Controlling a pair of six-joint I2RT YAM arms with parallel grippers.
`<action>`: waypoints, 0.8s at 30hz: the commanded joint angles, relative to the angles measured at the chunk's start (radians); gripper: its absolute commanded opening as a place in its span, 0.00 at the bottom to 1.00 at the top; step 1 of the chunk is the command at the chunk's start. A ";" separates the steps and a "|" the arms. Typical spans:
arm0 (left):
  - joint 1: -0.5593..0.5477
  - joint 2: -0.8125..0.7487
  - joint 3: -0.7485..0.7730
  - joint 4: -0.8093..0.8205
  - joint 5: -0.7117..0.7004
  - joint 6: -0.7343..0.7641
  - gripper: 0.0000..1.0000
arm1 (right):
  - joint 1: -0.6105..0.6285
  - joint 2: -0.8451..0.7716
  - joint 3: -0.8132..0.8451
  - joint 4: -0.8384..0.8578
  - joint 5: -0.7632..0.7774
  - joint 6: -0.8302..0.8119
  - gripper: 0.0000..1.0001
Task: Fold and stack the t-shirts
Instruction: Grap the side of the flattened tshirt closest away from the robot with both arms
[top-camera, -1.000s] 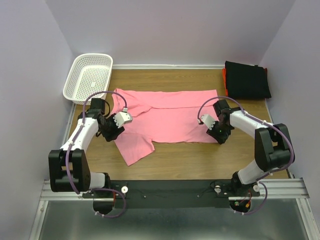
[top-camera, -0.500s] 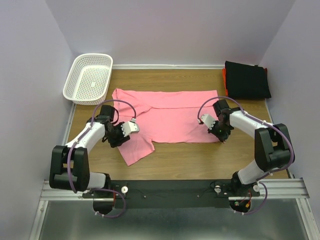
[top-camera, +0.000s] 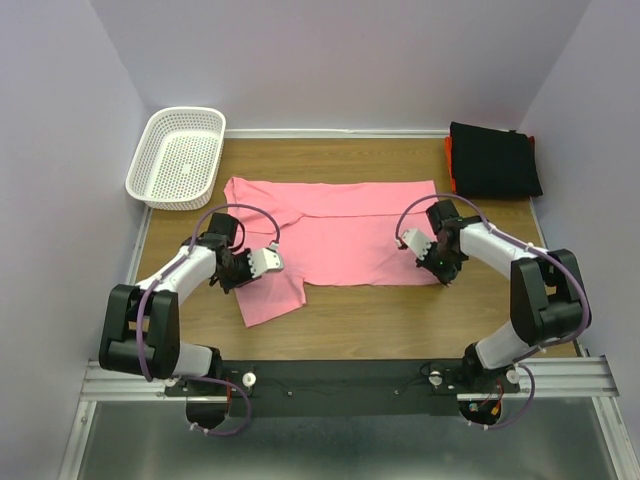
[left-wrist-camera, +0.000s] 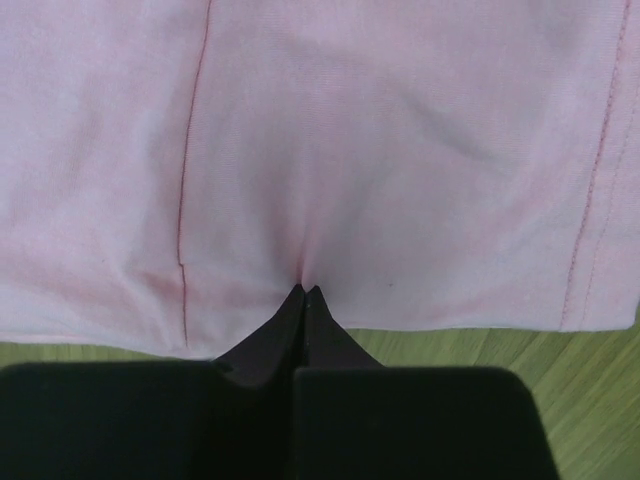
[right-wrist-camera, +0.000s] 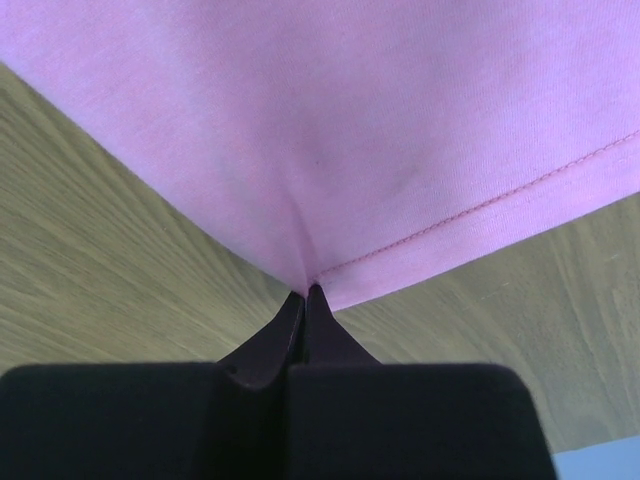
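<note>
1. Big change over the last second: both tools went from spread apart above the cloth to pinched shut. The right one snapped closed first, and the left one only just got there.
2. The left tool (left-wrist-camera: 305, 292) also slid nearer along the pink t-shirt (top-camera: 340, 235) before closing. It's now clamped on the near-left edge by the sleeve. In the left wrist view the fabric puckers right at the tips, with a seam running off to one side.
3. The right tool (right-wrist-camera: 305, 292) barely moved. It just dropped a bit and closed on the stitched hem at the shirt's right edge. There's the same little pucker there, with bare counter (top-camera: 400, 320) showing on both sides of the tips.
4. The pink shirt itself has barely shifted. It lies spread flat across the middle of the counter with the left sleeve flap poking toward the arms.
5. The black t-shirt (top-camera: 495, 160) sits folded in the far right corner on top of the orange-red t-shirt (top-camera: 449, 160), of which only a sliver peeks out on the left. The white basket (top-camera: 150, 150) is in the far left corner with nothing visible inside.
6. My read is that the grab is done on both sides, so two shirts look finished and pink is the last. The next thing is probably both tools opening again. The pinches look pretty shallow, so an edge could slip out.
</note>
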 joint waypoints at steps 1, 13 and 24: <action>0.000 -0.029 -0.020 -0.055 -0.064 0.026 0.00 | 0.002 -0.049 -0.032 -0.023 0.010 -0.006 0.01; 0.000 -0.250 0.098 -0.301 -0.029 0.029 0.00 | -0.004 -0.276 -0.049 -0.162 0.012 -0.014 0.01; 0.036 -0.159 0.300 -0.324 0.022 0.014 0.00 | -0.079 -0.160 0.131 -0.190 0.024 -0.075 0.01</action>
